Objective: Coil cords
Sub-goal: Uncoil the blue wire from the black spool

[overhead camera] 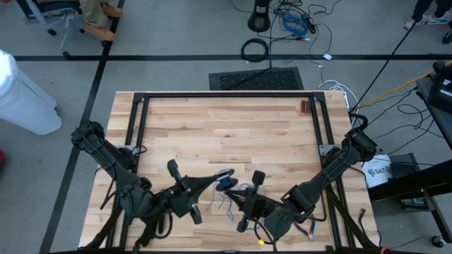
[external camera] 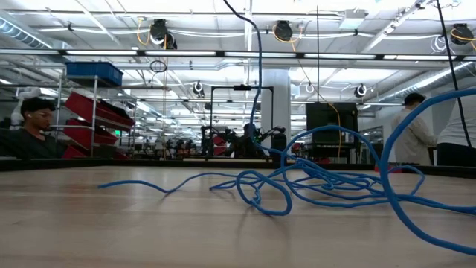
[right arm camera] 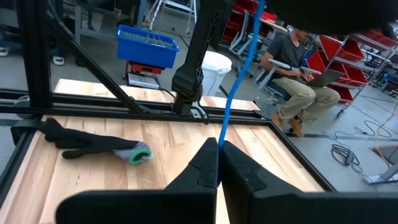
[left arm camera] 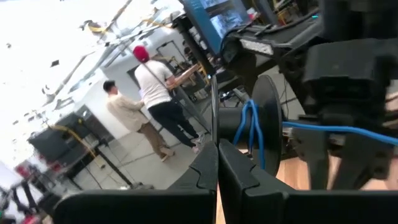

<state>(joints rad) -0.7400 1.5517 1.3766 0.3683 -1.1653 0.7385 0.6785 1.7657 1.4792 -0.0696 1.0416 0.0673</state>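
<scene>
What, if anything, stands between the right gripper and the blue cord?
Nothing visible. The right gripper is shut on the blue cord, which rises straight out from between its fingertips. The left gripper is also shut, close beside it.

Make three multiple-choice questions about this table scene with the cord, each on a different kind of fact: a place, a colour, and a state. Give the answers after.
1. Where does the black glove lie?
A. on the wooden table
B. on the floor
C. in the blue bin

2. What colour is the cord?
A. red
B. blue
C. yellow

3. How do the right gripper fingers stand?
A. wide open
B. shut on the cord
C. shut on the glove

Answers: 1 A, the right wrist view shows it flat on the boards. 2 B, the low view shows blue loops. 3 B, the cord runs up from between the closed fingers.
</scene>
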